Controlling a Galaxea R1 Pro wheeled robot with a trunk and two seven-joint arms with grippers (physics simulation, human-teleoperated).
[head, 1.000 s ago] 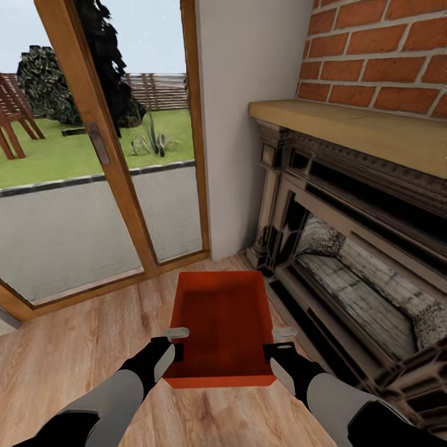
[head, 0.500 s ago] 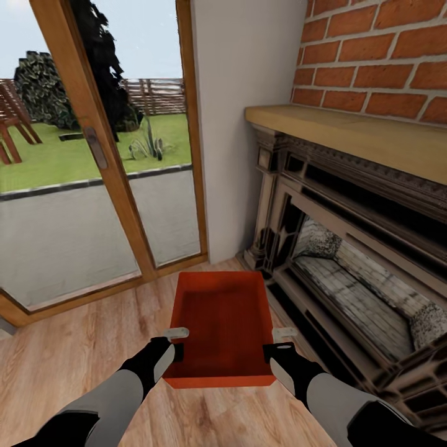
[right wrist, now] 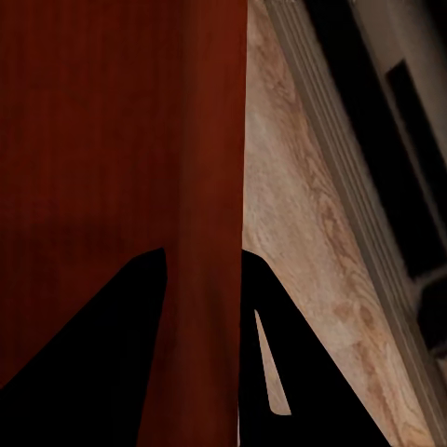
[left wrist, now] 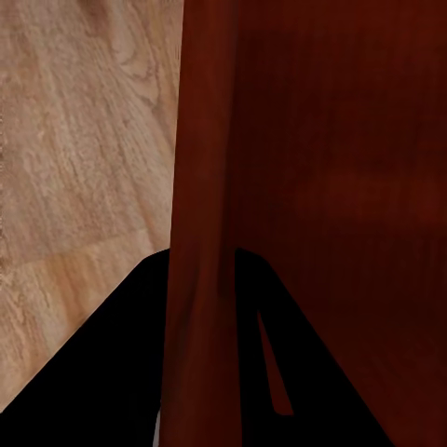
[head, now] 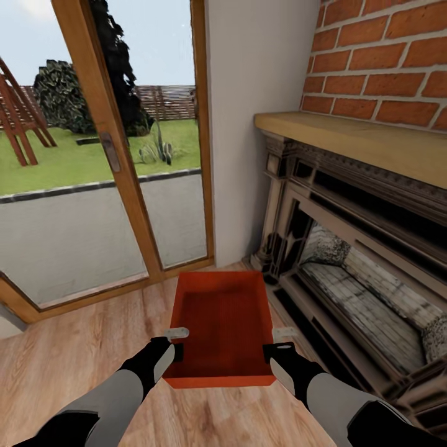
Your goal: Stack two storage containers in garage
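Wood-plank flooring (head: 74, 354) of the living room runs up to glass doors (head: 93, 186), with a brick fireplace (head: 347, 248) just beside them. One container (head: 223, 323) is held in front of the robot above the planks, between the doors and the fireplace, its open top up. The left gripper (head: 179, 343) pinches the box's left wall and the right gripper (head: 274, 343) the right wall, near the robot-side end; each wrist view shows a thin red wall (left wrist: 200, 233) (right wrist: 209, 186) passing between dark fingers (left wrist: 112, 372) (right wrist: 307, 372), so both are clamped on it. Both arms reach forward, low and roughly level, forearms angled inward. By my reading this is the carrying step for the first box; next the base must turn away from the fireplace and drive toward the garage, keeping the box level.
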